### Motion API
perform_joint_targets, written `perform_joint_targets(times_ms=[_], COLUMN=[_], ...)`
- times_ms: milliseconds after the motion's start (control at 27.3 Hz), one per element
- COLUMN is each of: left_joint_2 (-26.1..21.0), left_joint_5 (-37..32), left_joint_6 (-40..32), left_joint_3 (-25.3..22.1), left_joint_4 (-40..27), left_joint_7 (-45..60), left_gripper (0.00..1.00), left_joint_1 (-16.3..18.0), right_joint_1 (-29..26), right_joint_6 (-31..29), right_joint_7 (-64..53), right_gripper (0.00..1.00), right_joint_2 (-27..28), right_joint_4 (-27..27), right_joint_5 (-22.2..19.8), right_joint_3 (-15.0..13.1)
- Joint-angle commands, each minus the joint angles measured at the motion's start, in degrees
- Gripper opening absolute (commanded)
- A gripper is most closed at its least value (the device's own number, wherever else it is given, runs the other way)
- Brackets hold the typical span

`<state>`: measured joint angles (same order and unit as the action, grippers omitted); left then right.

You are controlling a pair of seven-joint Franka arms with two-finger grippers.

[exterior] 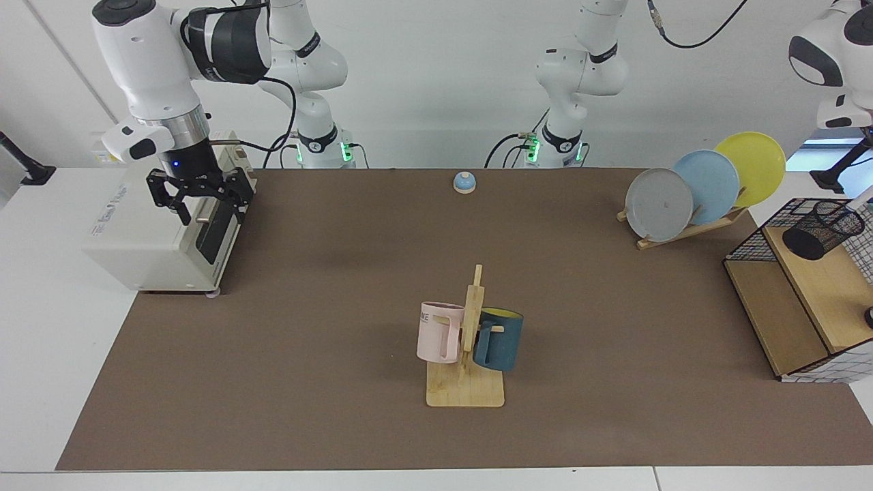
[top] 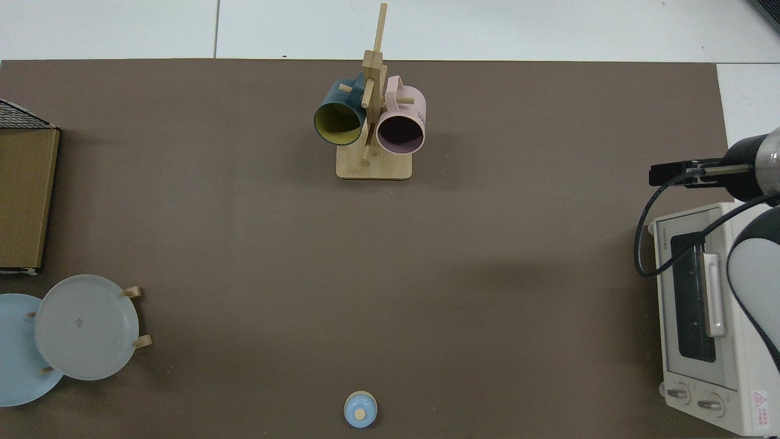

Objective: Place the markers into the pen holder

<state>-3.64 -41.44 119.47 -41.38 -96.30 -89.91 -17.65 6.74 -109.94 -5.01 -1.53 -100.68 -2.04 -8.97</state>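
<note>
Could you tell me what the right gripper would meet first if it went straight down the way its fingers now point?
Most likely the toaster oven. The right gripper hangs open, fingers pointing down, just above the oven's front top edge by the door handle. Depth is unclear, so it might slip past the front onto the brown mat.

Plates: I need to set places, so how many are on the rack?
3, all leaning in the wooden rack: grey plate in front, blue plate in the middle, yellow plate behind. None seems hidden.
</note>
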Motion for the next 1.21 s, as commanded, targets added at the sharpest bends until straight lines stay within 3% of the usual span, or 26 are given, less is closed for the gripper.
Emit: perform_joint_targets(times_ms=[0,257,403,440,476,513,550,880,1173], left_joint_2=[-2.52,-4.01,-4.01,-4.01,-4.01,-4.01,-4.01,-4.63,-5.59], left_joint_5=[-1.27,-1.10,-0.57,-0.31,-0.31,-0.13,0.13,6.27,16.65], left_joint_6=[0.50,1.30,1.03,1.12,1.03,0.95,1.03,-0.29,-0.37], left_joint_3=[-0.63,-0.98,-0.98,-0.98,-0.98,-0.98,-0.98,0.07,4.37], left_joint_4=[0.50,-0.20,-0.29,-0.38,-0.38,-0.47,-0.47,0.41,0.41], left_joint_7=[0.34,2.28,2.37,2.37,2.28,2.19,2.19,4.73,8.42], left_gripper=[0.00,0.00,0.00,0.10,0.36,0.82,0.99,1.00,1.00], left_joint_1=[-0.36,-0.19,0.43,0.60,0.86,0.87,0.87,0.43,0.34], right_joint_1=[-1.12,-1.38,-1.56,-1.56,-1.56,-1.56,-1.47,-1.56,-1.03], right_joint_6=[2.79,9.03,9.31,9.22,9.13,9.13,9.22,9.92,17.21], right_joint_7=[-2.29,0.87,1.32,1.32,1.32,1.32,1.32,1.23,1.23], right_gripper=[0.99,0.99,0.99,0.99,0.99,0.99,0.99,1.00,1.00], right_joint_2=[-0.57,-1.63,-2.16,-2.16,-2.16,-2.16,-2.16,-2.24,-3.39], right_joint_4=[0.05,-0.04,-0.65,-0.65,-0.65,-0.65,-0.65,-0.65,-0.74], right_joint_5=[1.69,1.43,1.25,1.25,1.25,1.25,1.25,1.34,1.51], right_joint_3=[0.62,0.53,0.53,0.62,0.62,0.62,0.62,0.62,0.88])
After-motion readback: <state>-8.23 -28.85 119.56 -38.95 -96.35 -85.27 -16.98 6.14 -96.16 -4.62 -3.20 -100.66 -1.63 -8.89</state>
